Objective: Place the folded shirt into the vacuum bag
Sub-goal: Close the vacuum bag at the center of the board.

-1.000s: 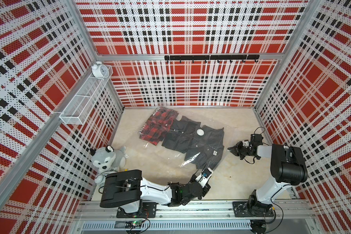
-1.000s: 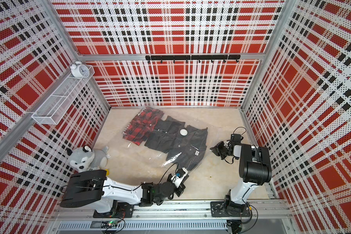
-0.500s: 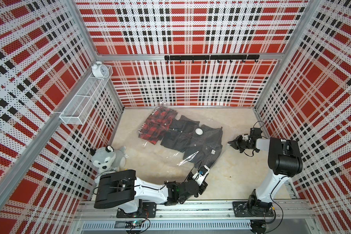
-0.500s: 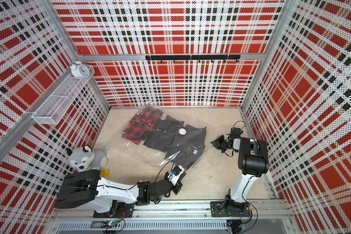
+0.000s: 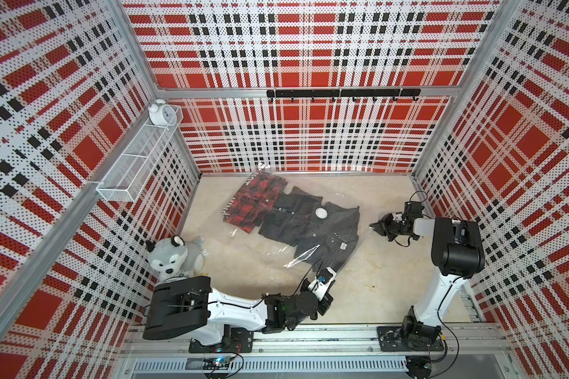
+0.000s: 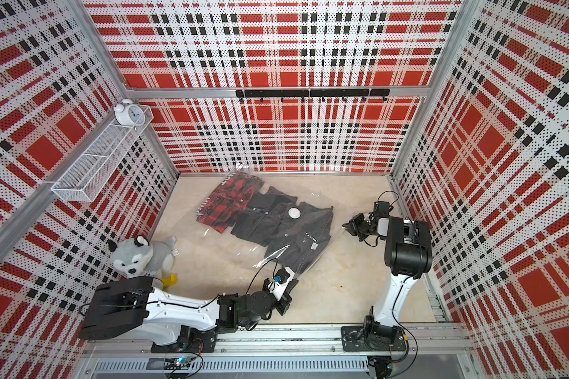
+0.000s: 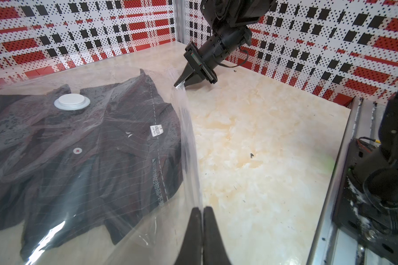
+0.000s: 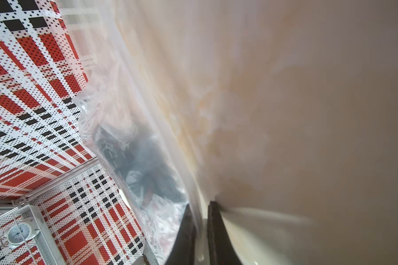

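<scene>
In both top views the vacuum bag (image 5: 304,258) (image 6: 270,256) lies flat on the beige table, its round white valve (image 5: 321,212) (image 7: 72,102) on top. Inside it lie a folded dark shirt (image 5: 330,234) (image 7: 83,149) and a red plaid shirt (image 5: 253,203). My left gripper (image 5: 330,271) (image 7: 202,210) is shut on the bag's clear edge at the near end. My right gripper (image 5: 373,225) (image 7: 178,83) (image 8: 199,206) is shut on the same edge farther back, to the right of the dark shirt. The edge runs taut between the two grippers.
A grey plush husky (image 5: 174,256) sits at the left wall with a yellow object (image 6: 171,280) beside it. A white wire basket (image 5: 138,160) with an alarm clock (image 5: 161,113) hangs on the left wall. A black hook rail (image 5: 342,93) runs along the back wall.
My right gripper has moved toward the back wall with the bag's edge in it. My left gripper has shifted slightly left, still shut on the plastic.
</scene>
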Tool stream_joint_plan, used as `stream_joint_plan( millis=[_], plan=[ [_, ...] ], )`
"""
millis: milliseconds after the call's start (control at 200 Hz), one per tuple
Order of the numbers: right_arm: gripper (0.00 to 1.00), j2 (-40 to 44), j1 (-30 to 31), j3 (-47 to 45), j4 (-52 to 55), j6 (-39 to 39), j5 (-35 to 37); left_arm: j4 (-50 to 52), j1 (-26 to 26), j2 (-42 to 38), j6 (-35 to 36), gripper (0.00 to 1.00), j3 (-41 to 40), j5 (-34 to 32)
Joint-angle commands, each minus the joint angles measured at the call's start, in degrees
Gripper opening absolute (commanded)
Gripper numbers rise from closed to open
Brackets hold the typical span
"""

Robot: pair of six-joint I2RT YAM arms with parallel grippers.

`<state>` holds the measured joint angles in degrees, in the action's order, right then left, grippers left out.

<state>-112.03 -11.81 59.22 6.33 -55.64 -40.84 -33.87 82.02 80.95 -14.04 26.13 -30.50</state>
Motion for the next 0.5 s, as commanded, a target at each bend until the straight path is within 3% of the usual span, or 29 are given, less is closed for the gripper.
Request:
stream_joint_plan(
  millis=[0, 496],
  plan=[
    [0.00, -2.1, -4.3, 4.4, -16.8, -2.2, 17.3, 2.2, 2.3, -4.5, -1.1, 0.00, -2.2, 2.5],
    [0.00, -3.3, -4.3, 5.6, -18.1, -4.2, 17.8, 6.0, 2.5, -11.2, -3.3, 0.00, -5.3, -0.1]
  ],
)
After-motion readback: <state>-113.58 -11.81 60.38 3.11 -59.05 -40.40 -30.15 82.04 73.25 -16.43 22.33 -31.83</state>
